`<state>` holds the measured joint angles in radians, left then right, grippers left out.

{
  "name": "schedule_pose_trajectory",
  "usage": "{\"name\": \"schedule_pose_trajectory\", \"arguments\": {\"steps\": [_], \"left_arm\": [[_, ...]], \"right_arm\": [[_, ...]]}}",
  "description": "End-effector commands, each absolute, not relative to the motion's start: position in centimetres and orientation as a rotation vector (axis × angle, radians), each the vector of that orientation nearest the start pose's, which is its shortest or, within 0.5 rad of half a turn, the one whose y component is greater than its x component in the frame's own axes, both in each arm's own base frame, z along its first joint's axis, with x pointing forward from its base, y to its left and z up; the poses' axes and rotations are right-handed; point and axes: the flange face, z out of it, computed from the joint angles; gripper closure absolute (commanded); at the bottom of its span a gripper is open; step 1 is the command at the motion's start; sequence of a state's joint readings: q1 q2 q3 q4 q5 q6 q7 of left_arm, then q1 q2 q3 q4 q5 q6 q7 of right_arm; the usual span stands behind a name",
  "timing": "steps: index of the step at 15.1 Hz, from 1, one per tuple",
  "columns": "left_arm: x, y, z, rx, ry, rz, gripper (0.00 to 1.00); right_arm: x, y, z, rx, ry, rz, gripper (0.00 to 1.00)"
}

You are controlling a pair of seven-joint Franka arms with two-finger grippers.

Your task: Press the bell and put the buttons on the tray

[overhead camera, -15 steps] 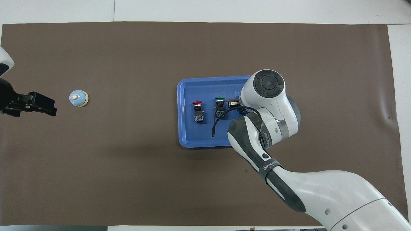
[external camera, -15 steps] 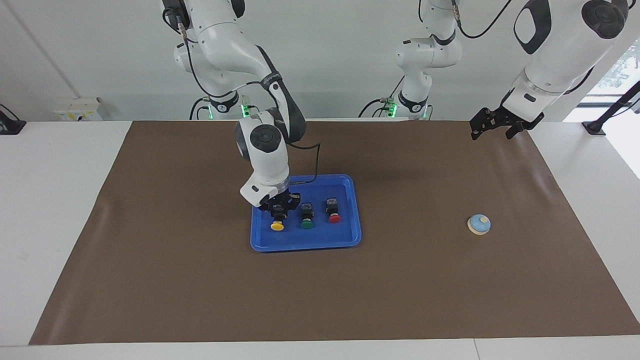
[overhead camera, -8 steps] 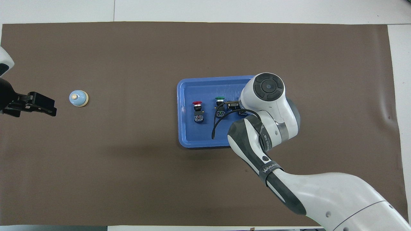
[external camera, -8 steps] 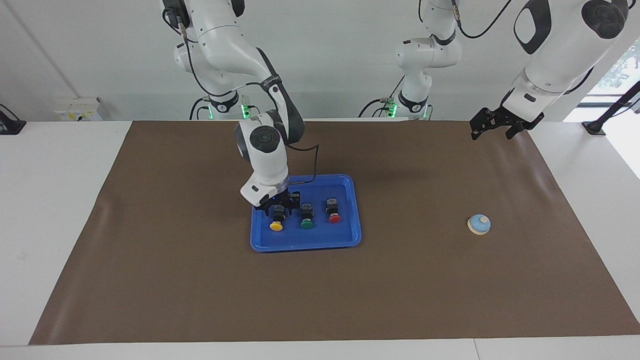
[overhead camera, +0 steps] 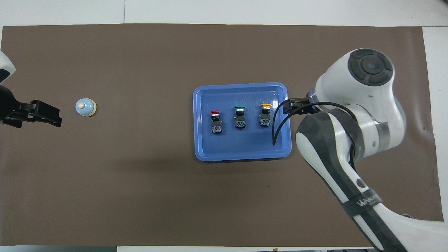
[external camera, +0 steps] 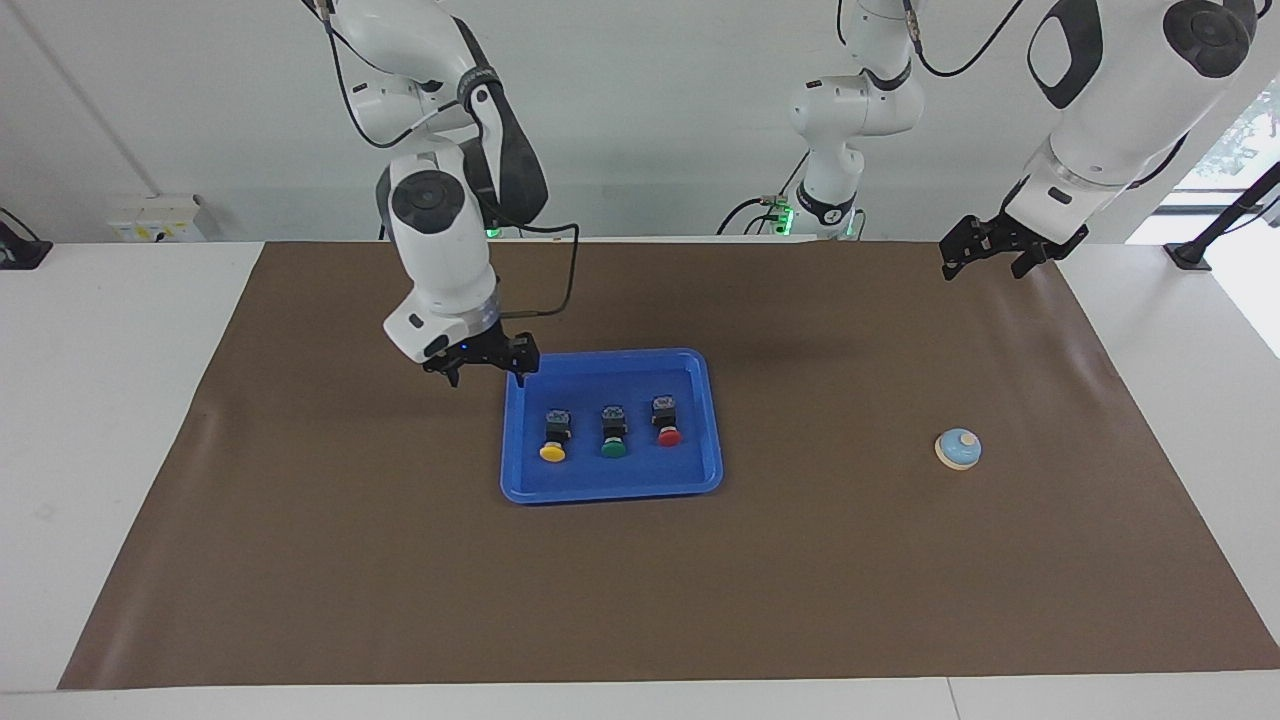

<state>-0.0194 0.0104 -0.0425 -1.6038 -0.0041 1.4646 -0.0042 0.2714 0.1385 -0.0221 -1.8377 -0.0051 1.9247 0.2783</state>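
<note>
Since the earlier frame the right tool (external camera: pixel 482 361) has let go of the yellow button (external camera: pixel 553 437) and risen clear of it; it now hangs empty with its fingers spread wide, over the tray's (external camera: pixel 700 420) edge at the right arm's end. Its fingers show plainly in the facing view, while the overhead view shows only a dark tip of it (overhead camera: pixel 295 106) past the arm's bulk and leaves all three buttons uncovered. The left tool (external camera: pixel 990 250) waits raised over the brown mat (external camera: pixel 850 580) at the left arm's end of the tabletop, its fingers open too.

Each button has a black body and a round cap. Yellow, green button (external camera: pixel 613 432) and red button (external camera: pixel 667 421) lie in a row along the blue tray, apart from one another. Each lies on its side, long axis running away from the robots, cap at the end farther from them.

Well apart from the tray, toward the left arm's end, the bell (external camera: pixel 958 449) stands upright on the mat, pale blue dome, cream rim, cream knob on top.
</note>
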Motion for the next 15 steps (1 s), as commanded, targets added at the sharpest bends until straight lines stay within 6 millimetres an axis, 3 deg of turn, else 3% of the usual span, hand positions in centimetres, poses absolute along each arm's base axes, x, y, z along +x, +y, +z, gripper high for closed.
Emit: {"name": "schedule_pose_trajectory", "arguments": {"steps": [1,7,13,14,15], "left_arm": [[54.2,-3.2,60.0,-3.122,0.081,0.206,0.00],[54.2,-3.2,60.0,-3.122,0.081,0.206,0.00],[54.2,-3.2,59.9,-3.122,0.081,0.208,0.00],[54.2,-3.2,59.9,-3.122,0.081,0.208,0.00],[54.2,-3.2,60.0,-3.122,0.081,0.206,0.00]], "right_arm": [[56.3,12.1,46.8,-3.153,0.035,0.104,0.00],[53.0,5.8,54.0,-3.143,-0.072,0.106,0.00],[52.5,5.6,54.3,-3.137,-0.129,0.099,0.00],[52.3,5.2,54.5,-3.136,-0.129,0.118,0.00],[52.2,3.3,54.8,-3.131,-0.123,0.121,0.00]]}}
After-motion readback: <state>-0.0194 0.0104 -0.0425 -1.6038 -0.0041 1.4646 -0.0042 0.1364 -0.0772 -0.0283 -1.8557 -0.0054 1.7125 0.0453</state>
